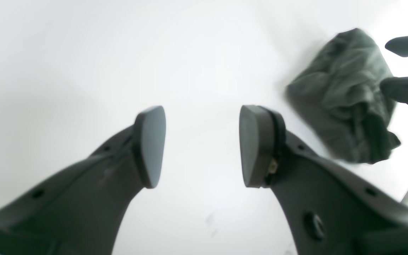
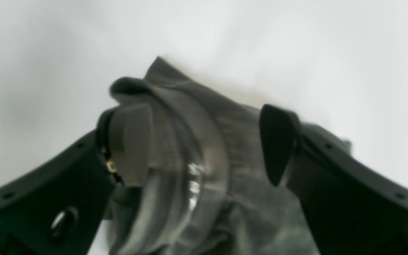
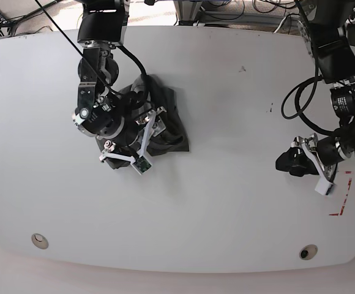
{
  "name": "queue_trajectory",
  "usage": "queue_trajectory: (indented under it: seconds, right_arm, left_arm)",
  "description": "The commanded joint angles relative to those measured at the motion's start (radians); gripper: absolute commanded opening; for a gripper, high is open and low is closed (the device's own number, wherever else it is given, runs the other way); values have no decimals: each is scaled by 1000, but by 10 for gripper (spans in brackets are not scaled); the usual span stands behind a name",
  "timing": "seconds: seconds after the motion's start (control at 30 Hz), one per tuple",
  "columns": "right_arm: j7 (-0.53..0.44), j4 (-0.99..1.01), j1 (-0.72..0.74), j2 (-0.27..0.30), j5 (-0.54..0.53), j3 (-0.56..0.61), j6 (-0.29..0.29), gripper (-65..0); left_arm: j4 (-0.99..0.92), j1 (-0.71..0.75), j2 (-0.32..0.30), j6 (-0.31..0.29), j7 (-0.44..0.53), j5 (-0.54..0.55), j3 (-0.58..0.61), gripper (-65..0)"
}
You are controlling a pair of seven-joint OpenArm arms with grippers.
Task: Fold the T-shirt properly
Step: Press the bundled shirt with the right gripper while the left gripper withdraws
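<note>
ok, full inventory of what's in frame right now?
T-shirt: 1, dark charcoal grey, bunched into a compact bundle left of the table's centre in the base view, under the right arm.
Table: 1, white, fills the base view.
Round insets: 2, metallic, near the table's front edge, left and right.
Red tape marks: a few, red, near the table's right edge.
Cables: several, black, running along both arms.
Right gripper: 1, black, open, jaws straddling the T-shirt.
Left gripper: 1, black, open, empty over bare table, away from the T-shirt.

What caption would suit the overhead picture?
Right gripper hovers open over the bunched T-shirt; left gripper waits open aside.
</note>
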State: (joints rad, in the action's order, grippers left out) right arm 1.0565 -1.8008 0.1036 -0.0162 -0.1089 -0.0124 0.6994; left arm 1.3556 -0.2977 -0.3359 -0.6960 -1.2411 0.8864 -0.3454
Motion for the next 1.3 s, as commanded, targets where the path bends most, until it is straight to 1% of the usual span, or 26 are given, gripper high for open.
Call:
queue_trajectory:
  seconds: [0.0,0.1,0.33,0.57,0.63,0.73,0.77,0.87,0.9,1.07,1.1,1.27]
  right_arm:
    - [-25,-9,26,2,18,41,-1,-205]
    - [-40,-7,31,2,42,78,-1,-205]
    - [-66,75,40,6,82,151,-1,-205]
    - [-166,143,40,15,85,197,-1,-216]
    - [-177,163,41,25,85,199,-1,-258]
    - [-196,177,49,26,85,199,-1,-382]
    - [-206,181,51,28,85,199,-1,-455]
    - [-215,181,52,28,85,196,-1,-612]
    - [-215,181,52,28,85,196,-1,-647]
    - [-230,177,52,29,85,193,-1,-642]
    - [-232,174,51,29,85,193,-1,-650]
    - [-227,112,48,29,85,193,-1,-650]
  left_arm:
    - [18,-8,-44,-2,24,41,-2,-343]
    - [23,15,-59,-2,24,43,-2,-343]
    - [23,61,-61,-2,24,43,-4,-343]
    - [25,88,-58,-2,24,43,-4,-343]
    - [25,93,-58,-2,24,43,-4,-343]
    - [25,94,-56,-2,24,43,-4,-343]
    - [25,94,-56,-2,24,43,-4,-343]
    - [25,96,-56,-2,24,43,-4,-343]
    - [23,99,-56,-2,24,43,-4,-343]
    - [25,101,-56,-2,24,43,-4,-343]
    - [25,101,-56,-2,24,43,-2,-343]
    - [25,101,-56,-2,24,43,-1,-343]
